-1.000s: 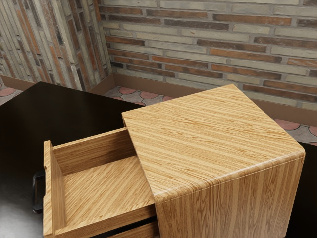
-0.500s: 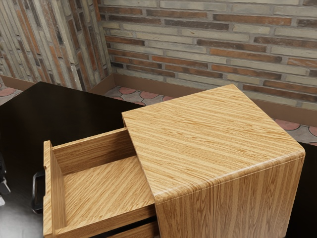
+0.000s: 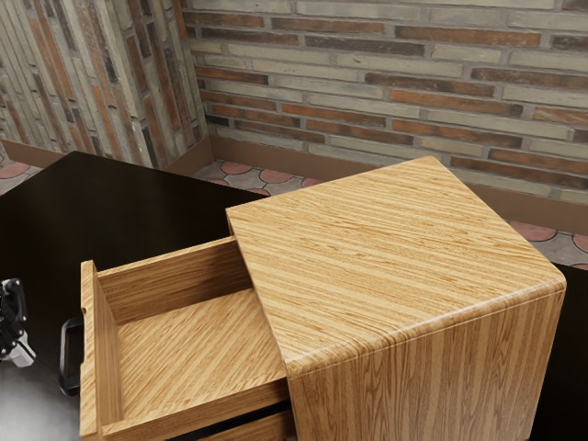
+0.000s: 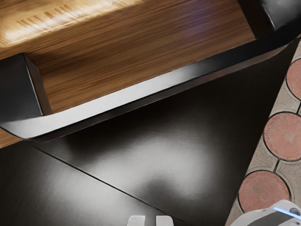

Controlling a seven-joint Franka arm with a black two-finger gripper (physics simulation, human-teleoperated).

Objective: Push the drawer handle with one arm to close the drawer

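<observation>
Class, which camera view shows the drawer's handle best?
The wrist view: the handle crosses it up close, its long bar plain to see. The exterior view shows it small, outside the drawer front.

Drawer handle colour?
Black, glossy drawer handle; shows best in the wrist view.

We see a grey-and-orange brick wall (image 3: pixel 367 83) above a flat brown baseboard (image 3: pixel 322 167). Round pink tiles (image 4: pixel 284 136) (rather cheerful ones) dot the grey floor (image 4: pixel 282 104) beside a glossy black table (image 3: pixel 138 211).
</observation>
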